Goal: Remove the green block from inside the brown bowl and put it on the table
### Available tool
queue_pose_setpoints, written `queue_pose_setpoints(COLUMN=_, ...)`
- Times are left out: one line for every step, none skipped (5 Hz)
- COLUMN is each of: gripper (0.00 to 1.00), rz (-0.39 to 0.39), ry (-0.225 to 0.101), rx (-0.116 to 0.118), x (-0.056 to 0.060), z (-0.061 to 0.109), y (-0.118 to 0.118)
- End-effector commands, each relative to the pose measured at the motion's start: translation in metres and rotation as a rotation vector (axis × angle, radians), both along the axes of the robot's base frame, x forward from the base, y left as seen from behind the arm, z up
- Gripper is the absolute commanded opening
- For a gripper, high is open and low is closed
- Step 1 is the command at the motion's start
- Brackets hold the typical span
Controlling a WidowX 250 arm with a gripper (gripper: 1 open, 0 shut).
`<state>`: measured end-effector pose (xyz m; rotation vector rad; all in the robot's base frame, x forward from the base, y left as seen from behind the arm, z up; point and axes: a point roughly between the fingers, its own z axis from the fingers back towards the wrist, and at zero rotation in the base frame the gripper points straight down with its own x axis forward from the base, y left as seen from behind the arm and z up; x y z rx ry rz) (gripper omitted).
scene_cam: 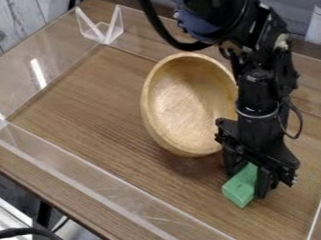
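Observation:
The green block (239,193) rests low at the table (83,105) surface, just outside the brown bowl (187,106) by its near right rim. My black gripper (257,182) points straight down over the block, its fingers closed against the block's sides. The block's front left end sticks out below the fingers. The bowl looks tipped, its pale inside facing toward the camera, and it holds nothing. My arm stands right against the bowl's right rim.
Low clear acrylic walls (72,171) edge the table at the front and left. A small clear angled stand (103,24) sits at the back left corner. The table's right edge lies close beside the gripper.

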<state>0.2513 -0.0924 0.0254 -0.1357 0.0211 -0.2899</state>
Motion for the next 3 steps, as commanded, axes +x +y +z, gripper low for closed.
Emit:
queue_pose_setpoints(gripper=0.0, rz=0.006, ry=-0.047, rx=-0.017, x=0.0093, z=0.0127, y=0.0026)
queue_pose_setpoints(gripper=0.0, rz=0.002, ry=-0.044, rx=-0.019, x=0.0097, z=0.0117, y=0.0027)
queue_pose_setpoints(gripper=0.0, rz=-0.003, ry=-0.041, rx=-0.022, x=0.0101, z=0.0102, y=0.0027)
